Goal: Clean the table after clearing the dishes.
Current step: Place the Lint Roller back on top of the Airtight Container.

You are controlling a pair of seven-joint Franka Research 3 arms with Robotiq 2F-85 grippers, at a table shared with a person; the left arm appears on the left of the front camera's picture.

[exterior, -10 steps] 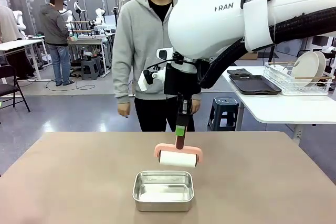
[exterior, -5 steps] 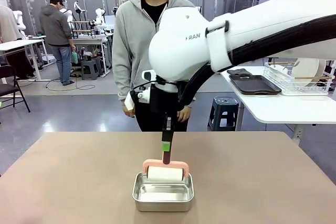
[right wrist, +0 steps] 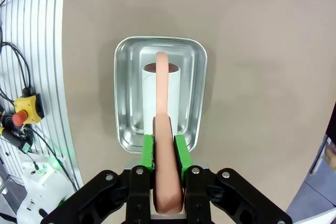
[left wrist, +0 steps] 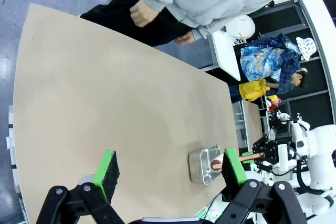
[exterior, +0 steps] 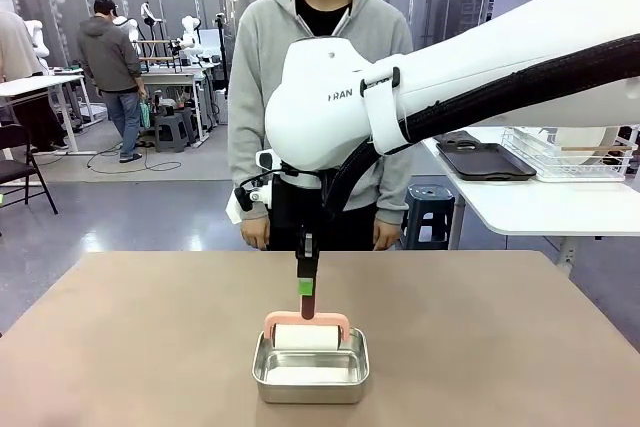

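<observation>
Tan-brown matte table [exterior: 130, 347] spreads across our front view, and near its six o'clock edge sits a small shiny steel rectangular pan [exterior: 311, 371]. Our right gripper [exterior: 306, 292] hangs at twelve o'clock above the pan, pinching the pink handle of a pink-framed lint roller with a white roll [exterior: 306, 336], whose roll hangs over the pan. A person in a grey hoodie [exterior: 320, 57] stands at the table's far edge. At three o'clock, on a white side table [exterior: 540, 209], we see a dark tray [exterior: 485, 160].

In our left wrist view, the left gripper [left wrist: 170, 169] is spread wide over bare tabletop, the pan at four o'clock.

In our right wrist view, green pads [right wrist: 147, 150] clamp the roller's pink handle, the roll held over the pan.
</observation>
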